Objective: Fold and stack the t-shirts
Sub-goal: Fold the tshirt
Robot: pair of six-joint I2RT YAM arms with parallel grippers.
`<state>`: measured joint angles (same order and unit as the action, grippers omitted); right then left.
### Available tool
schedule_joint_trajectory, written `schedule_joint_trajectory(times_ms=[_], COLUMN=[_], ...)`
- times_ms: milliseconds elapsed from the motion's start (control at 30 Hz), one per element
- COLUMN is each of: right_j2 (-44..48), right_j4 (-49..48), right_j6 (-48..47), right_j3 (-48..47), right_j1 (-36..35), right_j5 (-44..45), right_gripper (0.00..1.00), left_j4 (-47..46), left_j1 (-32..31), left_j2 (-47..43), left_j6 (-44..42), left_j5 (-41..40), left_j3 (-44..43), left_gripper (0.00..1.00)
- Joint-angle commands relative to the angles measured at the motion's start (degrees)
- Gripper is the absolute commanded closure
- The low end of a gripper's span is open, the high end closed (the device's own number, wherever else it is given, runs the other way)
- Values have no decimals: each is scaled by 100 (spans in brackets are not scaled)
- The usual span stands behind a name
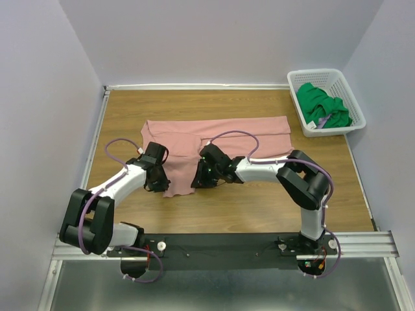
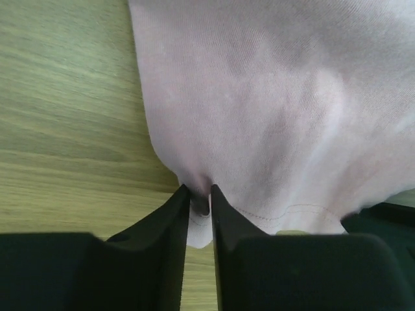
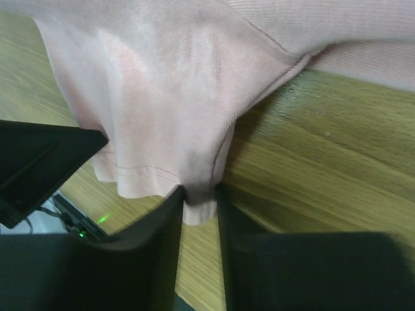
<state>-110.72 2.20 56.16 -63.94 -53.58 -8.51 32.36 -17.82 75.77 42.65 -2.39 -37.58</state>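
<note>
**Both arms pinch the pink tee's near hem; green tee waits in the basket**

From where I stand, the dusty-pink t-shirt (image 1: 220,133) lies on the table (image 1: 259,207), about mid-way across it. It is spread as a wide band, with a narrower part reaching toward the arms. The left arm (image 1: 126,181) has its jaws clamped on the near hem at that part's left corner, with a small tuck of cloth caught between the black fingers (image 2: 165,227). The right arm (image 1: 266,168) does the same at the right corner, its jaws closed on a bunched bit of hem. The cloth looks slightly gathered at both pinches.

The bright green t-shirt (image 1: 322,105) sits crumpled in the white lattice basket (image 1: 295,78) at the far right corner, well apart from both arms.

I judge the task to be early. The pink tee is at most partly folded and this grip looks like the start of a fold. The green tee has not been taken out, and no stack exists yet.
</note>
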Motion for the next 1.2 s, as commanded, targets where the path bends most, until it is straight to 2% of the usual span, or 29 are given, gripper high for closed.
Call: schedule_joint_trajectory(times_ms=[0, 33, 67, 100, 133, 200, 333, 500, 833, 1167], right_j2=[-170, -161, -135, -100, -47, 6, 120, 103, -635, -1601], right_j4=[53, 53, 53, 62, 62, 70, 184, 387, 571, 633], right_j6=[18, 18, 9, -17, -44, -96, -184, -430, -1159, -1784], right_j3=[-110, -101, -101, -101, -110, -145, -399, -979, -2094, -3168], right_j1=[-47, -56, -47, -47, -56, -56, -21, 321, 1358, 1570], right_j5=[-28, -19, -1, 25, 95, 183, 288, 263, -238, -555], right_gripper=[74, 74, 82, 87, 93, 99, 99, 99, 99, 98], left_j4=[-28, -28, 7, 33, 86, 148, 271, 368, -492, -1187], left_j1=[-81, -81, -81, -81, -81, -81, -81, -72, 192, 587], left_j2=[70, 44, 26, -44, -88, -211, -326, -45, 1203, 2152], left_j6=[94, 94, 94, 94, 94, 77, 15, -292, -951, -1268], left_j5=[-95, -121, -173, -209, -296, -367, -499, -868, -1043, -1044], left_j3=[50, 49, 23, 6, -47, -144, -643, -1461, -2832, -3431], left_gripper=[86, 91, 95, 100, 100, 100, 100, 100, 100, 100])
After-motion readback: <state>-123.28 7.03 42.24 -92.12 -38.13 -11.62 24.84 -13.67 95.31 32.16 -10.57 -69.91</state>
